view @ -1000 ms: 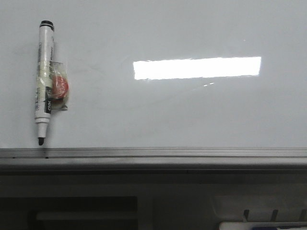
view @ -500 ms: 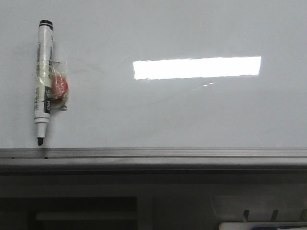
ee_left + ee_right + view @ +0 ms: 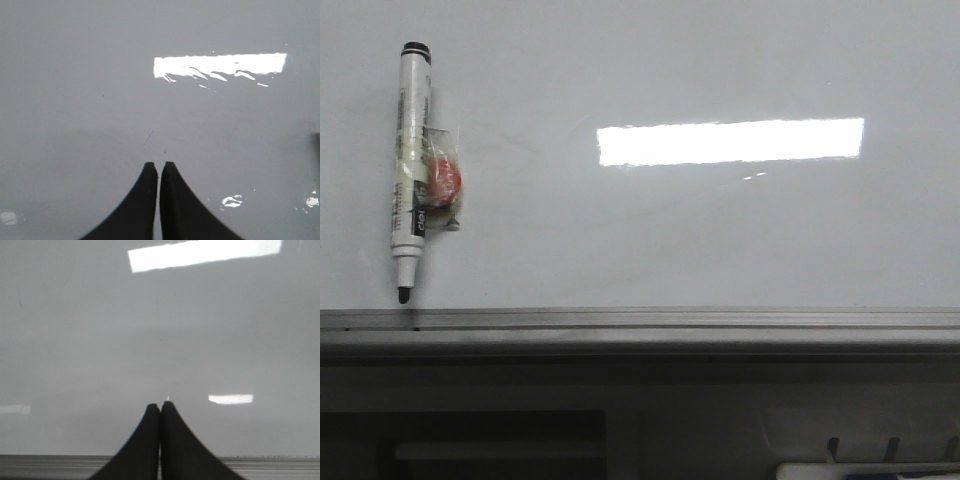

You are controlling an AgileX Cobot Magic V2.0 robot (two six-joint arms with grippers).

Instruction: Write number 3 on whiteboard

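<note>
A: Where are the two hands?

B: Neither shows in the front view. In the left wrist view, the left hand (image 3: 159, 165) has its two dark fingers (image 3: 145, 200) pressed together with only a hairline seam between them, nothing held. It hangs over the bare whiteboard (image 3: 75, 100).

A: And the right one?

B: Much the same. The right hand (image 3: 160, 404) is closed on nothing, tips meeting, pointing across the board with the grey metal rail (image 3: 50, 462) running under the base of its fingers.

A: Is the number 3 drawn?

B: The front view shows no digit on the whiteboard (image 3: 720, 230). The surface is pale and glossy, with a bright rectangular reflection (image 3: 730, 141) near the middle. The left wrist view catches one faint short dark stroke (image 3: 148, 140) just beyond the fingertips, too slight to read as anything.

A: Where is the marker?

B: The marker pen (image 3: 409, 170) lies on the board at its left side, black end cap away from the rail, bare black tip toward it and just short of the rail (image 3: 640, 320). A small clear wrapper with something red inside (image 3: 444, 182) sits against its barrel.

A: Any containers?

B: Below the rail there is a dark shelf area (image 3: 500, 440), too dim to make out, and the edge of a white tray or box at the bottom right.
</note>
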